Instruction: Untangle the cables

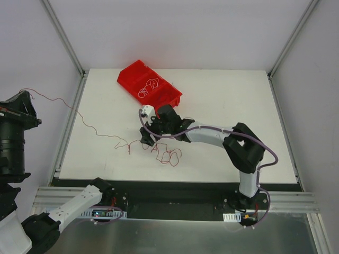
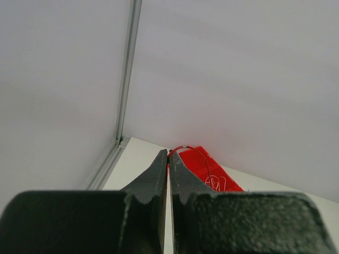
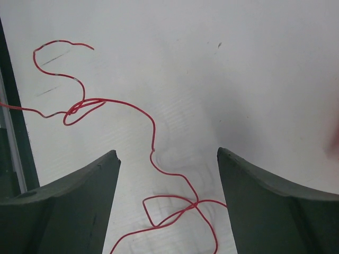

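Two arms: we see the left arm (image 1: 13, 137) raised high off the left side of the bench (image 1: 238, 106), and the right arm (image 1: 212, 135) stretched low across the bench's middle.
Left fingers (image 2: 161, 169): pressed together, pinching the end of a red cable (image 1: 79, 112). In the left wrist view a short arc of it curls out past the tips.
Held strand: from the left fingers it hangs through the air, crosses the left edge of the bench and runs along the surface toward the middle.
Right fingers (image 3: 79, 196): spread wide and gripping nothing, low over the bench. We cannot tell whether they touch the surface.
Red tangle (image 1: 168, 155): loose curly loops lying flat on the near middle of the bench, just beside the right fingers on their near side.
Gap between the right fingers: in the right wrist view a red strand winds along the bench through the gap, with a small loop at either end. We cannot tell whether it touches either finger.
Red bin (image 1: 135, 74): on the far part of the bench, turned at an angle, beyond the right arm's wrist.
Whitish cables (image 1: 148, 89): curled together inside the red bin. We cannot tell which compartment.
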Available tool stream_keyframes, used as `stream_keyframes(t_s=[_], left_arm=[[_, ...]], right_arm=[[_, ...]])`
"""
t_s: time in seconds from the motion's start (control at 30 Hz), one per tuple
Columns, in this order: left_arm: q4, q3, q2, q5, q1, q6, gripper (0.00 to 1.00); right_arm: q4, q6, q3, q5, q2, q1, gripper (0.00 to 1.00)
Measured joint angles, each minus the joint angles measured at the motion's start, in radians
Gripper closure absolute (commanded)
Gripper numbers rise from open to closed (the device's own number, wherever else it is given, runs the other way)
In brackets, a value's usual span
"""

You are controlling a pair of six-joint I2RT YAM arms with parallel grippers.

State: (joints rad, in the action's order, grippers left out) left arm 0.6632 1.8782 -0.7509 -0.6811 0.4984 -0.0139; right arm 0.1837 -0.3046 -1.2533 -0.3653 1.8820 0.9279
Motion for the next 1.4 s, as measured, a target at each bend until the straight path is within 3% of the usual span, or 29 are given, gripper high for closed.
stream_keyframes(t_s=[0.13, 0.37, 0.43, 0.57, 0.6, 0.73, 0.83, 1.13, 1.4], left_arm=[[0.000, 0.002, 0.002, 0.000, 0.000, -0.002, 1.00], [0.000, 0.012, 0.002, 0.000, 0.000, -0.005, 1.00], [0.000, 0.013, 0.002, 0.000, 0.000, -0.005, 1.00], [0.000, 0.014, 0.005, 0.000, 0.000, -0.005, 1.00], [0.000, 0.014, 0.006, 0.000, 0.000, -0.005, 1.00], [0.000, 0.014, 0.016, -0.006, 0.000, -0.010, 1.00], [0.000, 0.014, 0.027, -0.013, 0.000, -0.021, 1.00], [-0.002, 0.009, 0.058, -0.040, 0.000, -0.031, 1.00], [-0.003, -0.016, 0.059, -0.046, 0.000, -0.031, 1.00]], right_arm=[[0.016, 0.047, -0.041, 0.030, 0.073, 0.018, 0.27], [0.015, 0.119, -0.114, 0.051, 0.183, 0.045, 0.42], [0.014, 0.136, -0.133, 0.052, 0.204, 0.054, 0.56], [-0.005, 0.166, -0.157, 0.108, 0.222, 0.069, 0.98], [-0.012, 0.163, -0.157, 0.134, 0.221, 0.071, 1.00], [-0.035, 0.198, -0.089, 0.350, 0.169, 0.055, 0.99], [-0.084, 0.249, 0.023, 0.457, 0.058, -0.036, 1.00], [-0.177, 0.322, 0.219, 0.589, -0.279, -0.492, 0.99], [-0.333, 0.317, 0.195, 0.613, -0.308, -0.718, 1.00]])
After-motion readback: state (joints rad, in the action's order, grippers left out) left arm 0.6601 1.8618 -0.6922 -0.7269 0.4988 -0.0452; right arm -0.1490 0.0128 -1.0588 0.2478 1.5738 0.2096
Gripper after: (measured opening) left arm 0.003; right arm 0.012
